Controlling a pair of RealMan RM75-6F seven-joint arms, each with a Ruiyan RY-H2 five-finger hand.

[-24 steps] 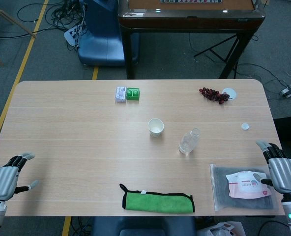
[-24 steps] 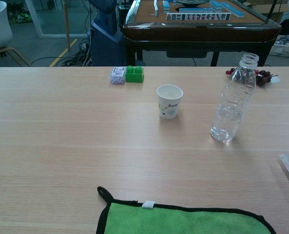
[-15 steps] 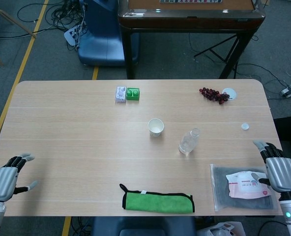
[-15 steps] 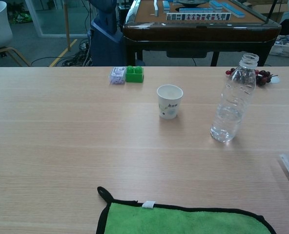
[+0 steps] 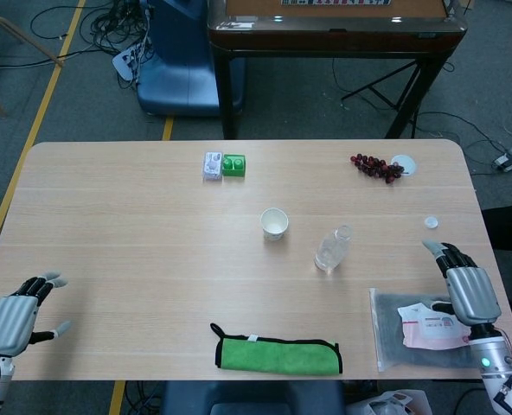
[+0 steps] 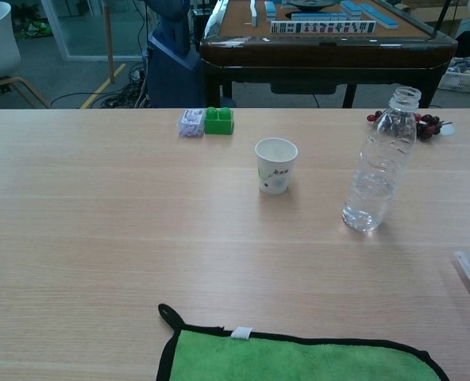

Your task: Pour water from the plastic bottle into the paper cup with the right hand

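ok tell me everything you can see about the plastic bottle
The clear ribbed plastic bottle stands upright on the light wooden table, uncapped, with a little water at the bottom. It is right of the white printed paper cup, apart from it, and nothing touches it. A small white cap lies off to its right, near the table edge.

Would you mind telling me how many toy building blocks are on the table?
1, at the table's far edge: a green block with a pale, whitish packet touching its left side. Nothing suggests others are hidden.
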